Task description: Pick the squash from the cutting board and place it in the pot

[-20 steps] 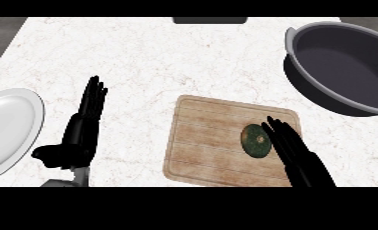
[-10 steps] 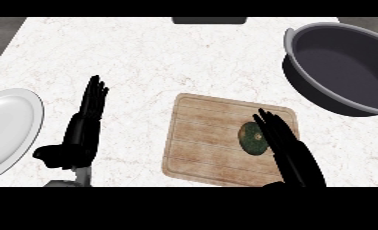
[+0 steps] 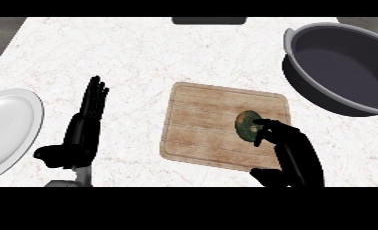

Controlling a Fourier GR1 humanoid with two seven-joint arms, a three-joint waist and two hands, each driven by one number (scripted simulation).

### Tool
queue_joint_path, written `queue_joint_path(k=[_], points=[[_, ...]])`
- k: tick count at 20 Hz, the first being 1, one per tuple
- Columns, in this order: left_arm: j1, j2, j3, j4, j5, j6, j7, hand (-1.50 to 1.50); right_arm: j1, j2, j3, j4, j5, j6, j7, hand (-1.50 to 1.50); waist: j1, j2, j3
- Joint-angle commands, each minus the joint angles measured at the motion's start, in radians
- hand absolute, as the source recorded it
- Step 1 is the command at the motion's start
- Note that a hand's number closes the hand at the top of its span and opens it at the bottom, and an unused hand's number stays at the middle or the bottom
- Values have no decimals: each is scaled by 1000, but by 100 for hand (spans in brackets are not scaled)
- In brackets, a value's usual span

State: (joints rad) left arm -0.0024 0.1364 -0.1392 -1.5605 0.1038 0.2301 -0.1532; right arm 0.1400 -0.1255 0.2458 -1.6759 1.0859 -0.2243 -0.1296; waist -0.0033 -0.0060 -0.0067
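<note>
While on board, right hand [image 3: 289,144] curling onto squash [image 3: 246,124]

Both hands are matte black with slim, segmented fingers: the left hand [image 3: 81,131] joins a grey forearm [image 3: 74,179] at the wrist, the right hand [image 3: 291,149] looks broader and blocky.

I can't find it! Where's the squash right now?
The squash lies on the cutting board's right part, in the head view, with the right hand curling round it.
</note>
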Motion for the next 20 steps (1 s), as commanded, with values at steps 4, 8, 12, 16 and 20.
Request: queue_joint_path(k=[4, 8, 12, 16, 20], points=[[0, -6, 36, 8, 1, -38, 5, 0, 31, 54, 52, 27, 67, -112, -28, 150, 2, 5, 7], [-8, -19, 0, -14, -25, -20, 15, 0, -233, 117, -88, 133, 138, 53, 250, 150, 30, 12, 5], [-38, -23, -22, -9, -23, -42, 11, 0, -340, 123, -197, 245, 158, 162, 505, 150, 92, 46, 1], [-39, -22, -32, 0, -25, -54, 19, 0, -627, 125, -235, 365, 244, 214, 755, 150, 114, 31, 3], [-79, -52, -43, 28, -47, -25, 25, 0, -881, 125, -237, 543, 310, 139, 895, 150, 104, 31, 6]])
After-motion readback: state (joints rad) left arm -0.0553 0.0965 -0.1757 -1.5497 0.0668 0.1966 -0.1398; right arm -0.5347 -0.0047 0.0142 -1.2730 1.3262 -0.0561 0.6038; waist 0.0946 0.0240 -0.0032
